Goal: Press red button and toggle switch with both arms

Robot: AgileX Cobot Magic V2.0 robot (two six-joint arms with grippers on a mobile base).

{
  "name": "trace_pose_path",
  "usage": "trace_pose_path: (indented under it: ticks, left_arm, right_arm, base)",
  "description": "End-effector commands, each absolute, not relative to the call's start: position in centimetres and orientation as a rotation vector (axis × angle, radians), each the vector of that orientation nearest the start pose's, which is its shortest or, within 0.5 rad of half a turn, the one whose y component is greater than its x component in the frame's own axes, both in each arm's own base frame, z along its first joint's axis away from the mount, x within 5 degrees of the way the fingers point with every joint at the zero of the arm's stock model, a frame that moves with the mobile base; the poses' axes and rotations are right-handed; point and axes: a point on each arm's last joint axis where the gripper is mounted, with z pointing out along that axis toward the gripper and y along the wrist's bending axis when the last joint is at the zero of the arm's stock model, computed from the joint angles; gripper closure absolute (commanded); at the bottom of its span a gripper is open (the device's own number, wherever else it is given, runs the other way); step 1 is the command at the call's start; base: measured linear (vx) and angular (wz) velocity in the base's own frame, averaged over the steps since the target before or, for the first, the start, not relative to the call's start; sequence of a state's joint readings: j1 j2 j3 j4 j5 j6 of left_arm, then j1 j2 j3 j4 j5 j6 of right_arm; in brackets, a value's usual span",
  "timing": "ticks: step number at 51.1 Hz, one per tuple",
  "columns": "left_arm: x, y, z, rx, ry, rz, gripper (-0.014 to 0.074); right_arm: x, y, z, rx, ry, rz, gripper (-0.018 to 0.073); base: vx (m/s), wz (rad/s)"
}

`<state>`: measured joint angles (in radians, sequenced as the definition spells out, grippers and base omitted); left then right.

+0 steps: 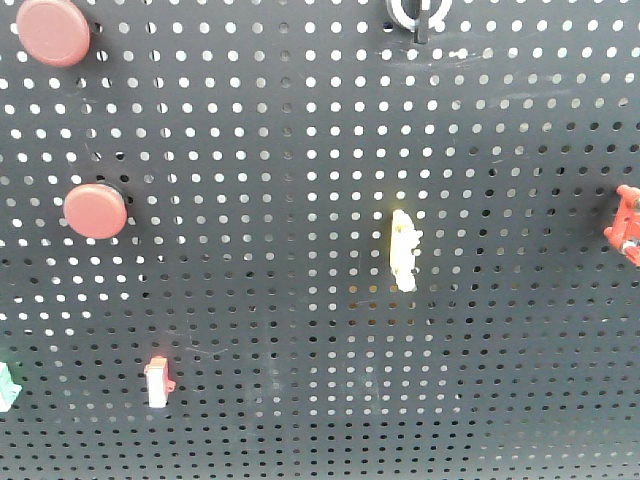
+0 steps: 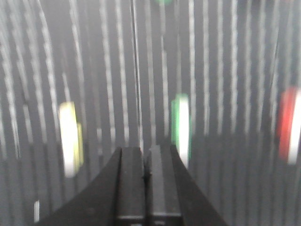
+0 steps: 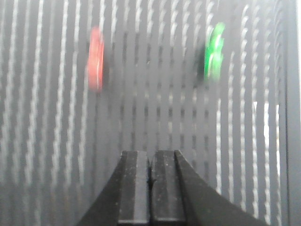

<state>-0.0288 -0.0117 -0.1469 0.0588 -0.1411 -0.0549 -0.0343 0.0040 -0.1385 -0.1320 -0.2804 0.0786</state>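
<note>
Dark grey perforated pegboard [image 1: 300,150] fills every view. In the front view your small white-ringed toggle switch [image 1: 415,15], black lever stub out, is cut by the top edge, well right of the upper round red button [image 1: 52,32] and lower round red button [image 1: 95,210]; where they lie from either gripper cannot be told. Your left gripper [image 2: 146,151] is clenched on nothing, with a blurred green patch [image 2: 181,129] just up-right of its tips and a yellow-white patch [image 2: 69,139] off left, while your right gripper [image 3: 151,155] is likewise clenched empty, with bare board straight ahead, a red smear [image 3: 95,59] up-left and a green smear [image 3: 215,51] up-right.
</note>
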Motion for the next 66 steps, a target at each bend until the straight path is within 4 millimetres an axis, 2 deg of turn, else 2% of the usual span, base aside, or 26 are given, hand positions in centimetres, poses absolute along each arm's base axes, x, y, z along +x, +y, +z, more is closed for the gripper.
trace_pose_path:
  ticks: [1,7,10,14,19,24,30,38,48,57,66]
  left_arm:
    - [1.1,-0.2,33.8,0.028,0.947,-0.036,0.0594]
    - [-0.1,-0.1,39.3,0.044,0.895,-0.004,0.0594]
    - [-0.6,-0.1,42.2,0.052,0.865,0.014,0.0594]
    - [-0.3,-0.1,45.2,0.057,0.862,0.032,0.0594]
    - [1.6,-0.1,47.9,0.05,0.933,0.035,0.0594]
    - [3.5,0.0,48.5,0.045,1.025,0.036,0.0594]
    - [6.4,-0.1,47.6,0.046,1.141,0.038,0.0594]
    - [9.4,-0.2,46.7,0.048,1.252,0.039,0.0594]
    - [11.2,-0.9,47.1,0.028,1.202,-0.096,0.0594]
    - [12.2,-2.7,47.4,0.117,1.21,-0.218,0.0594]
    - [12.7,-4.8,49.4,0.196,1.173,-0.342,0.0594]
  right_arm:
    - [2.4,0.4,34.7,-0.092,0.957,-0.127,0.0559]
    - [2.7,0.3,39.8,-0.101,0.968,-0.166,0.0559]
    - [3.4,0.2,41.8,-0.095,0.981,-0.165,0.0559]
    - [4.5,0.2,44.1,-0.093,0.983,-0.166,0.0559]
    - [6.5,0.1,45.7,-0.095,1.01,-0.166,0.0559]
    - [8.2,0.0,45.8,-0.1,1.043,-0.162,0.0559]
    - [9.9,0.0,45.3,-0.102,1.094,-0.157,0.0559]
    - [10.8,-0.1,45.0,-0.102,1.119,-0.154,0.0559]
    - [10.8,-0.1,45.0,-0.102,1.119,-0.154,0.0559]
    - [10.8,-0.1,45.0,-0.102,1.119,-0.154,0.0559]
    - [10.8,-0.1,45.0,-0.102,1.119,-0.154,0.0559]
  base:
    - [0.0,0.0]
    - [0.0,0.0]
    - [0.0,0.0]
    - [0.0,0.0]
    - [0.0,0.0]
    - [0.0,0.0]
    - [0.0,0.0]
    - [0.0,0.0]
    - [0.0,0.0]
    - [0.0,0.0]
    - [0.0,0.0]
